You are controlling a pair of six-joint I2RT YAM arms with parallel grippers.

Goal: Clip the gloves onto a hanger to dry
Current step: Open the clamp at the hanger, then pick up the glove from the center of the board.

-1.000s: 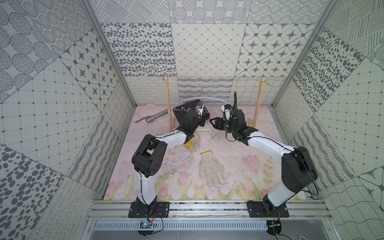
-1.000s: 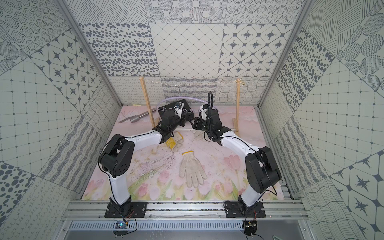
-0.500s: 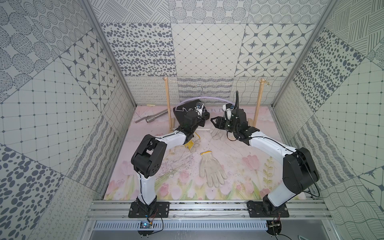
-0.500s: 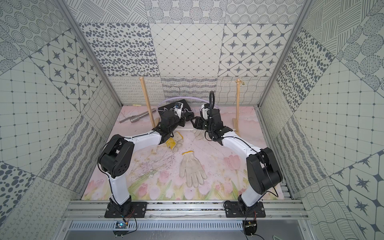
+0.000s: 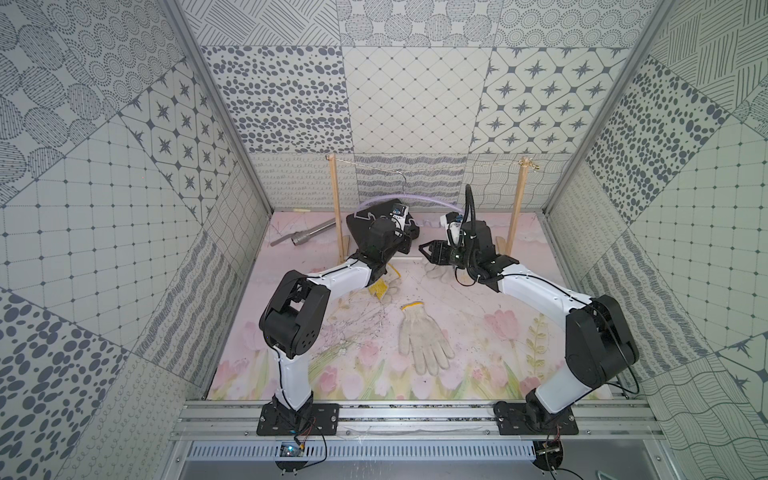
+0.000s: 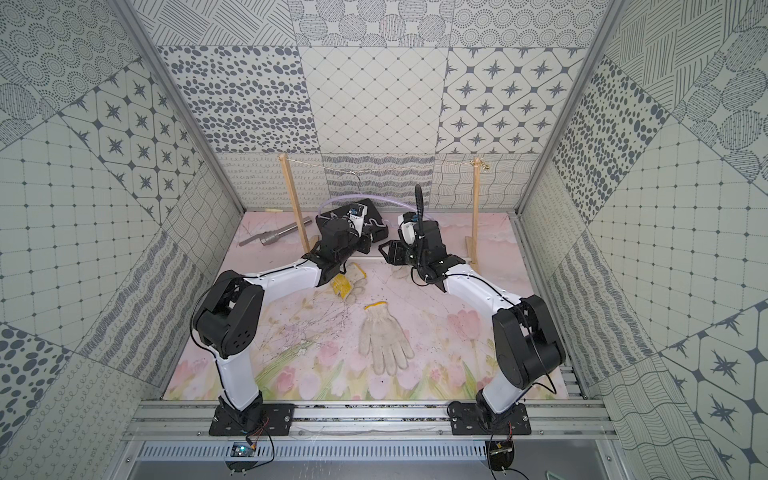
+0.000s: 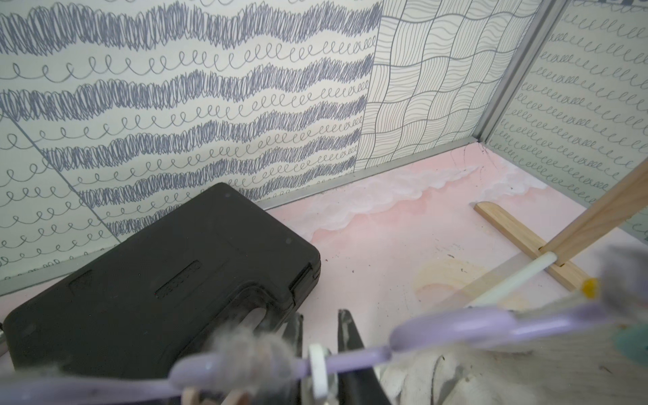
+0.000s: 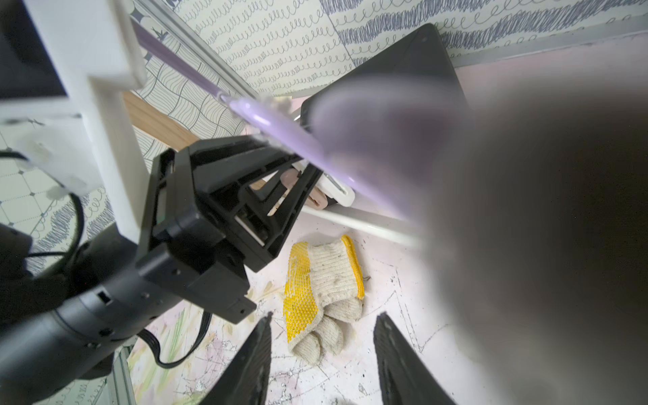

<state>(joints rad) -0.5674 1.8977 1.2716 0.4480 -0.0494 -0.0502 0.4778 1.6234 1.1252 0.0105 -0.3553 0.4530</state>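
Observation:
The lilac hanger [image 5: 428, 200] [image 6: 390, 199] hangs by its metal hook from the string at the back. My left gripper [image 5: 409, 241] [image 7: 321, 315] is shut on a small clip [image 8: 317, 196] dangling from its wavy bar [image 7: 456, 326]. My right gripper [image 5: 424, 251] [image 8: 325, 315] faces it, open and holding nothing. One off-white glove [image 5: 422, 340] [image 6: 384, 336] lies flat mid-mat. A crumpled glove with a yellow-dotted palm [image 5: 384, 286] [image 8: 315, 291] lies below the left forearm. A third glove [image 5: 436, 272] [image 7: 491, 368] is partly hidden under the right wrist.
A black plastic case [image 7: 157, 280] leans at the back wall behind the left gripper. A metal pipe tool [image 5: 303, 235] lies back left. Two wooden posts [image 5: 336, 216] [image 5: 517, 208] carry the string, with a white rod [image 5: 409, 259] on the mat between them.
My left gripper's jaws have closed in on the clip. Both arms have shifted only slightly; the gloves on the mat have not moved.

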